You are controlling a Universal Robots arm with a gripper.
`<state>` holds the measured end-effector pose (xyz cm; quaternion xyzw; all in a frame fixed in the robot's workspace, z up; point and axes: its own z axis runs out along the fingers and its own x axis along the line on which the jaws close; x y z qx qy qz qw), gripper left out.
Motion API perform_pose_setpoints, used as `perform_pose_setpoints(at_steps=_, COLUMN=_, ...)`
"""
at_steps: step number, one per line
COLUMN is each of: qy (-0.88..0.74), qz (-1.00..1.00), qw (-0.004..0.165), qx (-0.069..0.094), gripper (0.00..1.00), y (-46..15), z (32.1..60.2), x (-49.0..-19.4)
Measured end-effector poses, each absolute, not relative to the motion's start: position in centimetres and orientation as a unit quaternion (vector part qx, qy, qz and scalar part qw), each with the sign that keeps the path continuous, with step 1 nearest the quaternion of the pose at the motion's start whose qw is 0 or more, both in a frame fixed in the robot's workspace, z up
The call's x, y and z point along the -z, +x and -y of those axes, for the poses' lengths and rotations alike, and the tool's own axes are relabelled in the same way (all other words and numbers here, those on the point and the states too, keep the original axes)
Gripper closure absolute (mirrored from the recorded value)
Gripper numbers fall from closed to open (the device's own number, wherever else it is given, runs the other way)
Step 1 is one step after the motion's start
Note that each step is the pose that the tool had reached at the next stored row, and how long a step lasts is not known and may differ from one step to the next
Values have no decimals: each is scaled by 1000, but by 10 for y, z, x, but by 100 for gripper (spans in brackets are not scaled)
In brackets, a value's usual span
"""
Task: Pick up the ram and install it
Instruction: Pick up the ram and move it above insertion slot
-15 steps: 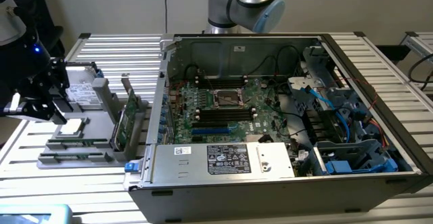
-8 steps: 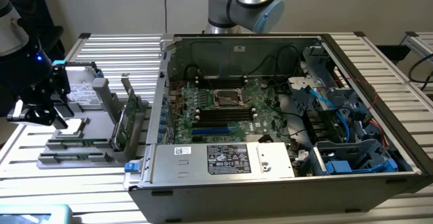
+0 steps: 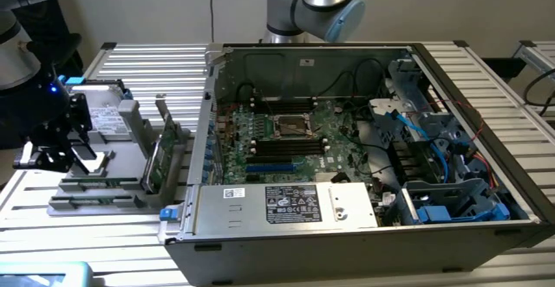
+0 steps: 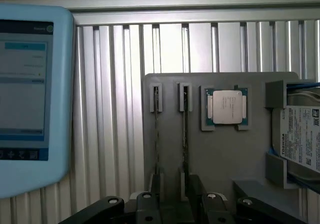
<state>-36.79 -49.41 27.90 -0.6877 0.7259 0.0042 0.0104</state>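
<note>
Jaws hang wide open, gripping nothing, over the grey holder [image 4: 225, 154] on the bench [image 4: 125, 84]. The ram [image 4: 185, 134] stands edge-up in its slot, 1 of 2 sticks there. Pickup and fitting into the computer case [image 3: 347, 254] are not yet done.

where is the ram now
The ram stands on edge in the gray holder at the exterior view's left, between a second stick and the processor.

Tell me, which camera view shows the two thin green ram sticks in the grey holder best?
The wrist view. It looks down closely on both thin green ram sticks, standing on edge in the flat grey holder. The exterior view shows them small, as narrow green strips at the exterior view's left.
</note>
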Motion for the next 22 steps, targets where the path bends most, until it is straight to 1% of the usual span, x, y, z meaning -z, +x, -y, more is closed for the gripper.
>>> perform_pose_setpoints(at_steps=22, qy=-688, qz=-726, qw=10, qx=-4, gripper=64, y=-368, z=505, x=-239)
